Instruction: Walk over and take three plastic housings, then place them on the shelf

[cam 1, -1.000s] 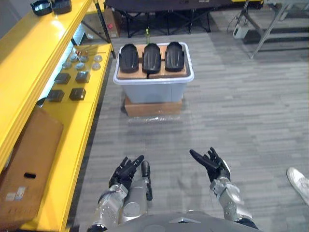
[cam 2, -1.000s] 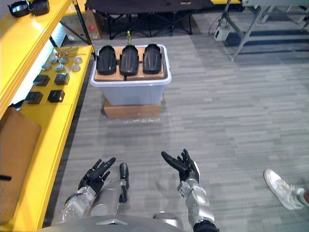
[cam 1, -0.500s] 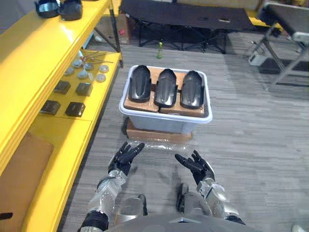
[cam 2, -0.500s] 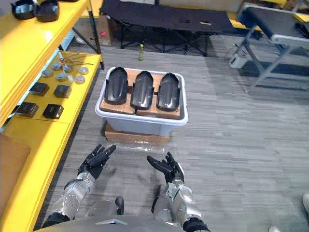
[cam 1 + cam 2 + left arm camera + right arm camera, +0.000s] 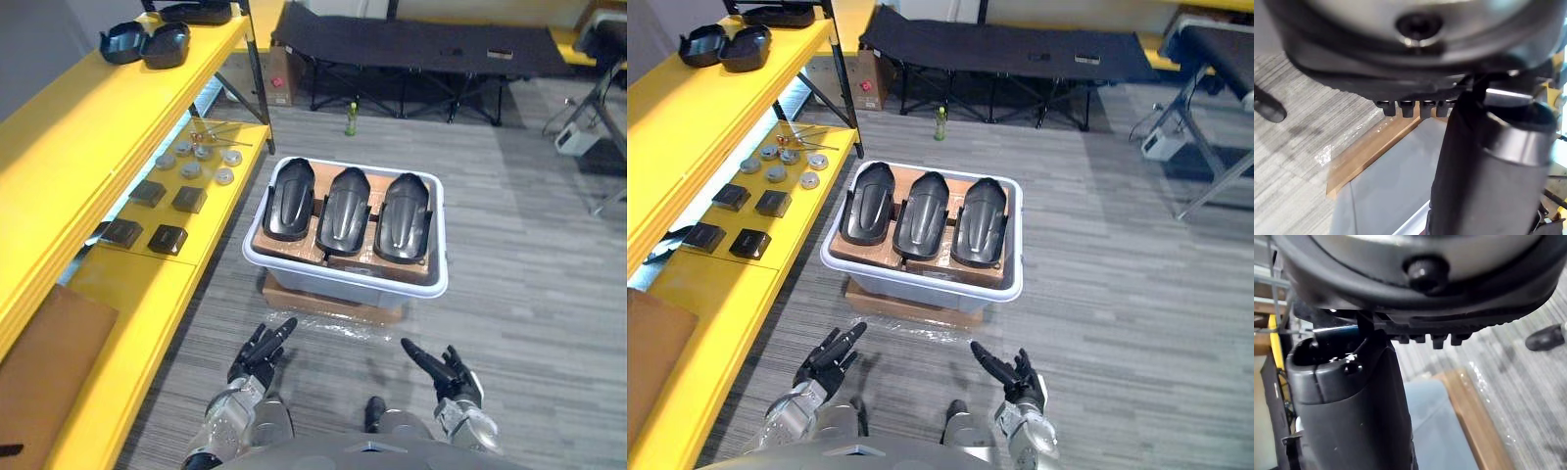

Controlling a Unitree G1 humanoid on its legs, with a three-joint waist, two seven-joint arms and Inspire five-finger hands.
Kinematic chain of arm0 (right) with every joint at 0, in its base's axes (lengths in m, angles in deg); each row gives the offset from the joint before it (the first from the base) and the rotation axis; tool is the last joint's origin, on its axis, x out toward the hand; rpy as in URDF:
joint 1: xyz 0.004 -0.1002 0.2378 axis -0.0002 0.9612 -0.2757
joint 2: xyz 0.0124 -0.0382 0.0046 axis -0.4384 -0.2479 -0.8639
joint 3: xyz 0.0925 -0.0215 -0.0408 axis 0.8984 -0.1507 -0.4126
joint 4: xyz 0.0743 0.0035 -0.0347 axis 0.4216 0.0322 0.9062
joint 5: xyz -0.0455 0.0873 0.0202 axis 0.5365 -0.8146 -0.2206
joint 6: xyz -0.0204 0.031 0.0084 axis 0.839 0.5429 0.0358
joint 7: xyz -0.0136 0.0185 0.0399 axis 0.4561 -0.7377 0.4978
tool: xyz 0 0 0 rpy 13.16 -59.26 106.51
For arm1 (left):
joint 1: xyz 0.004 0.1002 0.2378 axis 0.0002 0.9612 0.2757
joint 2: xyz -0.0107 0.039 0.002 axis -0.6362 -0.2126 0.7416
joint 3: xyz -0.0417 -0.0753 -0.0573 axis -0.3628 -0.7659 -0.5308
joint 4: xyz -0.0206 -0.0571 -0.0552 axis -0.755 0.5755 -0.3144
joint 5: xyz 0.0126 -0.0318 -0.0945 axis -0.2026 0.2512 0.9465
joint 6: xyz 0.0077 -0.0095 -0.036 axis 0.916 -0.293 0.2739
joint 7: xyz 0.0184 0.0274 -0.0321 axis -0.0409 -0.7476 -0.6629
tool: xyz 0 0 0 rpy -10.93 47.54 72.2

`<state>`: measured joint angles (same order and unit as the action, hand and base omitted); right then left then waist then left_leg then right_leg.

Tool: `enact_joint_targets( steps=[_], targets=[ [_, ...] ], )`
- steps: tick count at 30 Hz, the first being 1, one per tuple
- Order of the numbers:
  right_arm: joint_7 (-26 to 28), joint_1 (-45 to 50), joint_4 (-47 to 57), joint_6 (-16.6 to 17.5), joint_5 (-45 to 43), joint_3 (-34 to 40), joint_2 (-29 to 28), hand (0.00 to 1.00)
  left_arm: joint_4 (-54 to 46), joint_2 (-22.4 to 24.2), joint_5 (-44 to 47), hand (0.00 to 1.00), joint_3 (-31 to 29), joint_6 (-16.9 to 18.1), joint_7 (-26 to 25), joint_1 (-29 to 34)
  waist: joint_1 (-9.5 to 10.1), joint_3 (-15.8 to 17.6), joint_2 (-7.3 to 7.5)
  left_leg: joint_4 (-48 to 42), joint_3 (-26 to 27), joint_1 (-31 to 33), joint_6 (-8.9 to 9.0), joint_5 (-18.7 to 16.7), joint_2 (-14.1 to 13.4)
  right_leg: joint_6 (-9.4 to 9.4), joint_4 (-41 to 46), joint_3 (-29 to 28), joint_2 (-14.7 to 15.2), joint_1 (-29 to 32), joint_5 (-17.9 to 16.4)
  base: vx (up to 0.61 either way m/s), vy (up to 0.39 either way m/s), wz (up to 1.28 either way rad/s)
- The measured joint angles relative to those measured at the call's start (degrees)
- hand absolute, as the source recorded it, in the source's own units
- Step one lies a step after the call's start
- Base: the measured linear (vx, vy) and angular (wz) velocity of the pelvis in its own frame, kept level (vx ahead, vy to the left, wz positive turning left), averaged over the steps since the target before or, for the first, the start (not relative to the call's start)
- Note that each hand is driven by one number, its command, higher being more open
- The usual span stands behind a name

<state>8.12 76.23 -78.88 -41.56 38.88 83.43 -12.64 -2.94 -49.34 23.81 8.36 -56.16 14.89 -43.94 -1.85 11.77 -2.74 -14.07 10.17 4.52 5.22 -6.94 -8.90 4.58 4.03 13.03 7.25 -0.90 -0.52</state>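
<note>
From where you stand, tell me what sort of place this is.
Probably a workshop or small assembly area: a long yellow shelf laid out with metal discs and dark blocks, and a grey bin holding three plastic housings in a row.

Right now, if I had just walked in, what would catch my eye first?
Three black plastic housings lie side by side in a pale tub on the floor, straight ahead. Along the left runs a bright yellow shelf, with small dark blocks and round metal pieces on its lower level. Nearest the camera, the left hand and right hand hang open, short of the tub and touching nothing.
</note>
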Motion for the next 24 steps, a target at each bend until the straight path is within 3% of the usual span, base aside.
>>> enact_joint_targets(
  steps=[6,11,13,16,21,24],
  targets=[
    [-0.96,5.21,8.45,0.15,0.56,-0.14,-3.66,1.0,-0.25,-2.82,-2.33,1.0,0.19,-0.41,-0.28,-0.71,-0.03,0.1,1.56,2.41,2.99,-2.91,-0.56,0.0,2.09,1.33,-2.19,-1.25,1.65,-1.4,0.89,0.14,0.075,-0.18],
    [-2.82,6.19,13.33,4.59,0.09,1.25,-3.63,1.0,-2.25,-3.7,-2.27,1.0,0.31,-1.55,-0.15,2.26,-0.13,-0.19,2.69,2.5,5.0,-5.1,-0.64,-0.58,1.52,1.47,-2.19,-2.34,1.55,-2.3,0.98,0.04,0.008,-0.22],
    [-7.13,3.01,13.34,5.99,3.17,3.97,-3.22,1.0,-2.15,-3.52,-2.8,1.0,1.65,-2.42,-0.04,3.31,0.01,-0.55,3.46,2.19,5.53,-5.3,-0.52,-1.31,1.17,1.5,-2.18,-2.82,1.32,-2.21,1.0,-0.07,-0.006,-0.16],
    [-11.48,-1.91,13.32,5.36,4.56,8.85,-1.31,1.0,-2.16,-3.36,-2.84,1.0,2.77,-3.12,0.51,5.27,0.15,-0.63,3.32,0.69,5.91,-5.35,-0.78,-3.19,0.81,1.77,-2.17,-3.87,1.13,-2.17,1.21,-0.11,0.027,-0.17],
    [-11.91,-8.68,12.24,1.52,4.26,13.62,7.33,1.0,-2.24,-3.38,-2.76,1.0,3.0,-3.99,1.05,6.5,0.33,-0.79,2.23,-5.46,4.09,0.68,-1.26,-5.72,0.0,2.17,-1.88,-2.3,1.13,0.24,0.99,-0.15,0.032,0.09],
    [-13.19,-19.85,6.31,0.05,3.8,15.36,14.66,1.0,-2.09,-3.77,-2.65,1.0,2.98,-2.94,1.94,2.4,1.27,4.53,0.06,-13.66,0.73,8.06,-2.65,-6.74,-1.53,1.2,4.91,0.11,0.93,5.45,0.52,-0.16,0.056,0.34]
  ],
)
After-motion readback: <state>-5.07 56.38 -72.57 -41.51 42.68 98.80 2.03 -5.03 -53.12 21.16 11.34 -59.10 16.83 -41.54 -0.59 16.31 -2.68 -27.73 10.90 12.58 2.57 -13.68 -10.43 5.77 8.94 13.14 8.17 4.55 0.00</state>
